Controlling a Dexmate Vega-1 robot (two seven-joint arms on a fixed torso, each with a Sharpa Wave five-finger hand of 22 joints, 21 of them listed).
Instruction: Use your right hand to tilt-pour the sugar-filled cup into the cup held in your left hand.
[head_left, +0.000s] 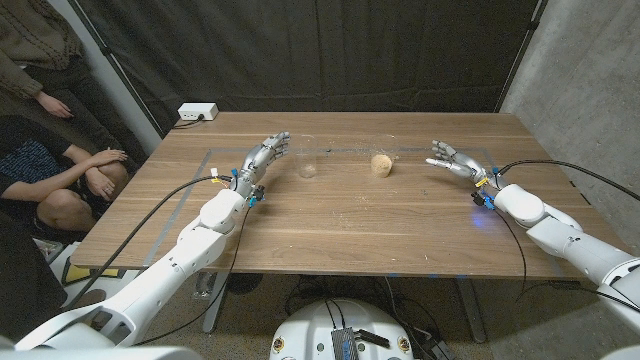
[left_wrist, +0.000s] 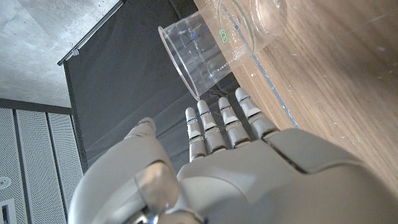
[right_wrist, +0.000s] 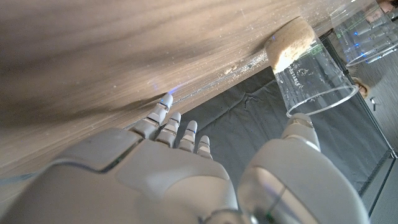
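Nothing of the pour was done. Both cups stood upright on the desk (head_left: 330, 215): the empty clear cup (head_left: 307, 157) just beside the left hand (head_left: 266, 155), the sugar-filled cup (head_left: 381, 162) near the right hand (head_left: 448, 158), apart from it. Both hands were spread, holding nothing. Both grasps, lift and tilt remained. White power strip (head_left: 197, 112) at the far corner, a seated person (head_left: 55, 175) beside the desk; neither obstructed.

table (head_left: 330, 215): brown wood grain, pale blue tape lines;
sugar-filled cup (head_left: 381, 160): clear, tan sugar;
empty cup (head_left: 306, 157): clear;
left hand (head_left: 265, 156), right hand (head_left: 452, 159): silver-grey;
curtain (head_left: 320, 55): black
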